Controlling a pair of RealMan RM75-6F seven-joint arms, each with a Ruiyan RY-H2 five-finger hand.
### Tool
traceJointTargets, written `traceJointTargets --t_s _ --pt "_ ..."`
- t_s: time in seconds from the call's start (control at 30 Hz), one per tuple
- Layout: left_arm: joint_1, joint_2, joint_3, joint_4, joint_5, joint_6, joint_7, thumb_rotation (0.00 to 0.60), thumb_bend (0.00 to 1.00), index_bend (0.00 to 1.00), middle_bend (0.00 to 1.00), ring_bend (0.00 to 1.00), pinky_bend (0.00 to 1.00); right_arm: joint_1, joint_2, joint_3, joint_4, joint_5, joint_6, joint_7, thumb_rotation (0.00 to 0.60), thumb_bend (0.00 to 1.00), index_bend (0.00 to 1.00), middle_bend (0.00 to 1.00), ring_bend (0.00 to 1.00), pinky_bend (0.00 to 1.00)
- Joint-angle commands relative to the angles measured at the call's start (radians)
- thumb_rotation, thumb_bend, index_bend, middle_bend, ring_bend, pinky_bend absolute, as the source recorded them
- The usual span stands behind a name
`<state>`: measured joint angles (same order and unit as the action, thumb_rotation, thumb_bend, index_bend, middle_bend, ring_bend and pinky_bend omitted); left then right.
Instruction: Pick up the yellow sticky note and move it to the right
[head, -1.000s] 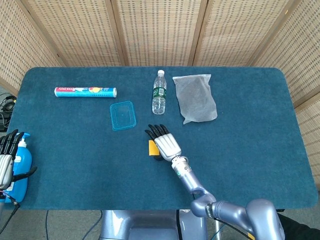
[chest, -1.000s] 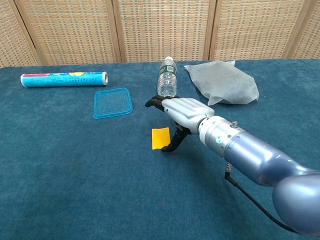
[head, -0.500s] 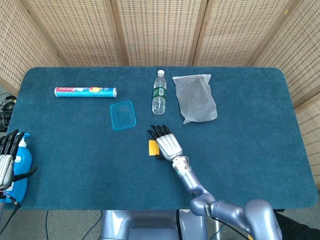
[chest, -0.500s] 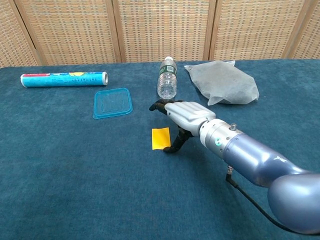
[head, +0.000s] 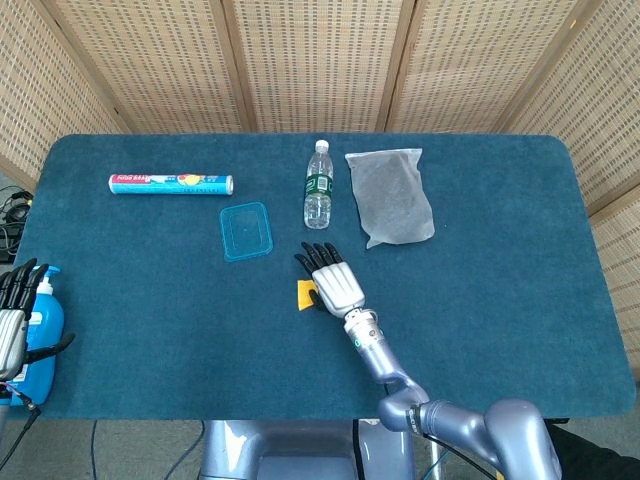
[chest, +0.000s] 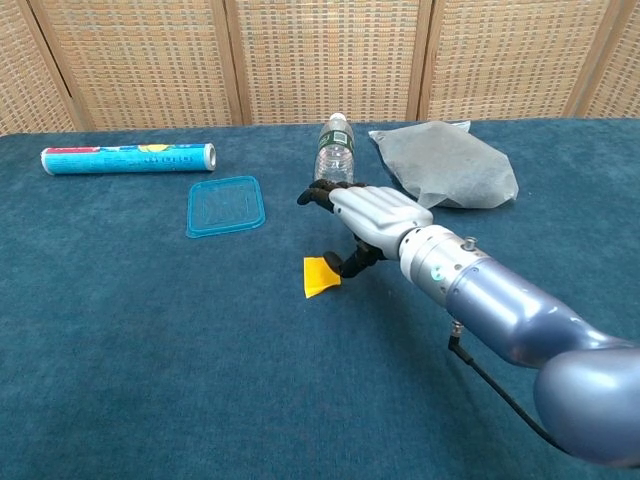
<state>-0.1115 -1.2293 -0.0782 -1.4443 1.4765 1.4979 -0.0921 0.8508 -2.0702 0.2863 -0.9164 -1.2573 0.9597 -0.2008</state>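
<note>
1. Left hand (head: 12, 318): far left of the water bottle (head: 318, 185), fingers spread, holding nothing.
2. Blue lid (head: 246, 231): left of the bottle.
3. Yellow sticky note (chest: 319, 275): in front of the bottle, one edge lifted.
4. Right hand (chest: 372, 218): thumb touching the note's right edge, other fingers extended.

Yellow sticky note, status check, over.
Right thumb touching the yellow sticky note, one edge lifting off the table. Left hand idle at the blue bottle. Path rightward looks open.

Bright, even light; soft shadows; both views sharp.
</note>
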Motion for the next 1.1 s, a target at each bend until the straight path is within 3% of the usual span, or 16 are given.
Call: traceJointTargets --t_s 0.03,0.33,0.5,0.7,1.1 --pt "0.001 0.002 0.001 -0.003 0.004 0.005 -0.001 0.600 0.17 0.00 0.00 0.00 0.04 -0.014 0.026 -0.003 -0.036 -0.005 0.018 -0.009 0.600 0.64 0.15 0.00 0.00 0.00" --pt "0.007 0.011 0.003 -0.021 0.021 0.027 -0.003 0.600 0.17 0.00 0.00 0.00 0.04 -0.065 0.088 -0.030 -0.178 0.019 0.042 -0.076 0.600 0.59 0.14 0.00 0.00 0.00" --pt "0.013 0.022 0.007 -0.037 0.036 0.044 -0.001 0.600 0.17 0.00 0.00 0.00 0.04 -0.079 0.081 -0.044 -0.197 0.020 0.055 -0.089 0.600 0.45 0.26 0.00 0.00 0.00" --pt "0.017 0.027 0.008 -0.043 0.041 0.053 -0.006 0.600 0.17 0.00 0.00 0.00 0.04 -0.078 0.064 -0.044 -0.186 0.009 0.073 -0.096 0.600 0.36 0.41 0.02 0.00 0.00" --pt "0.012 0.025 0.004 -0.037 0.028 0.038 -0.007 0.600 0.17 0.00 0.00 0.00 0.04 -0.048 0.012 -0.034 -0.087 0.014 0.030 -0.079 0.600 0.35 0.42 0.03 0.00 0.00"
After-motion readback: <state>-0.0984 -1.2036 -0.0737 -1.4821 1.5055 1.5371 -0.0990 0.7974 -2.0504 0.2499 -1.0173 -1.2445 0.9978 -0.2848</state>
